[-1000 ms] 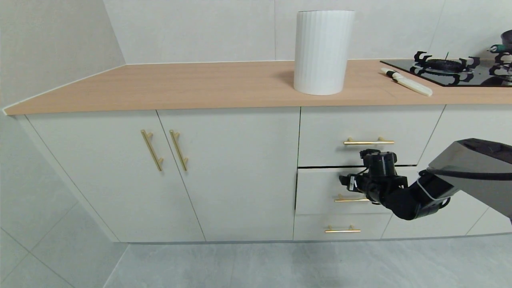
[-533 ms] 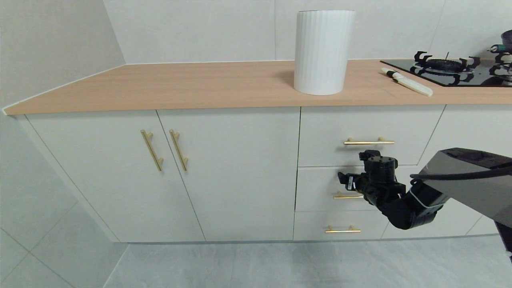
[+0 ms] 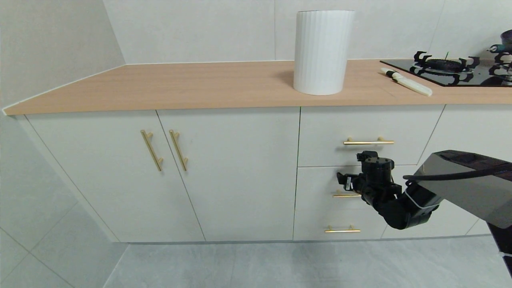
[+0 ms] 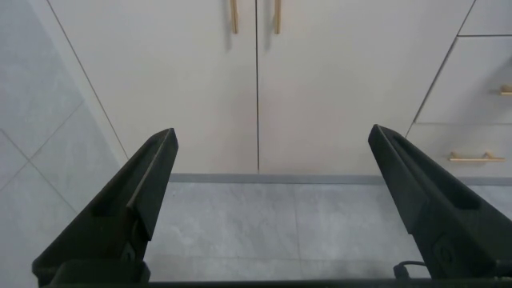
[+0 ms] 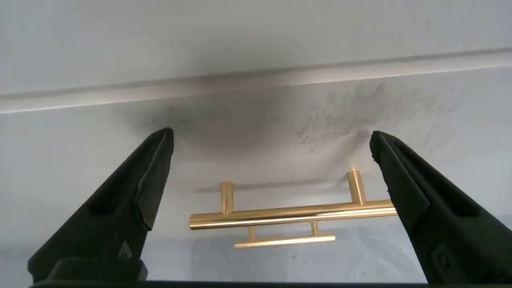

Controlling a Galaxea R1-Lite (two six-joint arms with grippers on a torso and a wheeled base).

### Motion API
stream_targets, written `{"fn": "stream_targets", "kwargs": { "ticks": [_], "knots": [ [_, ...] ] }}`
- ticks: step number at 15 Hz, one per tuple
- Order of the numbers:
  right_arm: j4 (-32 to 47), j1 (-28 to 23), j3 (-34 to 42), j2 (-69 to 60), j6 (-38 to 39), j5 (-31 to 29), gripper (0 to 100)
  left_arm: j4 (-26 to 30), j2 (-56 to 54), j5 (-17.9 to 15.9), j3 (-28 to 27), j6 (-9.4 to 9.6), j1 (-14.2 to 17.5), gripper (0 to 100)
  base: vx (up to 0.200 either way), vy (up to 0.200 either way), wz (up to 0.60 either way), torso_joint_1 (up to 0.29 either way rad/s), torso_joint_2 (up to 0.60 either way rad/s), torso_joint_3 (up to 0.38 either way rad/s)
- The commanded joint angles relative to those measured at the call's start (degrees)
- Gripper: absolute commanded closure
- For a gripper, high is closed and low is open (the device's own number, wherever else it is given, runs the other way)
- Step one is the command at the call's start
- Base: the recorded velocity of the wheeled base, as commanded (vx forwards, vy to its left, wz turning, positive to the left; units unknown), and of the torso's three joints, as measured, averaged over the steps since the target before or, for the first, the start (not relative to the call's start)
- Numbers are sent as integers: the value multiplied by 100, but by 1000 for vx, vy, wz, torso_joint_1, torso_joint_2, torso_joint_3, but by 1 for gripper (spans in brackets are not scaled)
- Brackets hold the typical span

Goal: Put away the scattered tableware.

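Observation:
A white knife (image 3: 406, 81) lies on the wooden countertop (image 3: 200, 86) beside the hob. A tall white ribbed container (image 3: 323, 52) stands left of it. Below the counter, my right gripper (image 3: 346, 183) (image 5: 268, 148) is open, close in front of the middle drawer (image 3: 316, 188), just above its gold handle (image 3: 344, 195) (image 5: 292, 214). The drawer front sits flush with the cabinet. My left gripper (image 4: 272, 138) is open with nothing between its fingers, hanging low over the floor before the cabinet doors.
A black gas hob (image 3: 452, 70) occupies the counter's right end. Two cabinet doors with gold handles (image 3: 164, 150) are on the left; top drawer handle (image 3: 368, 141) and bottom drawer handle (image 3: 342, 230) flank the middle one. Grey tiled floor (image 3: 240, 264) lies open below.
The middle drawer was ajar with a dark gap above it; it now sits shut. My right gripper has moved in toward the cabinet with it.

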Motion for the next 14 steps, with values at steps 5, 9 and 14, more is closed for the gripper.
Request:
{"fn": "stream_targets", "kwargs": {
  "ticks": [5,9,14],
  "knots": [
    [-17,7,43,-76,15,-56,0,0,7,1,0,-4,2,0,0,0,0,0,0,0],
    [36,94,1326,-1650,-3,32,0,0,7,1,0,-4,2,0,0,0,0,0,0,0],
    [9,86,2671,-3882,-144,-240,0,0,7,1,0,-4,2,0,0,0,0,0,0,0]
  ]
}}
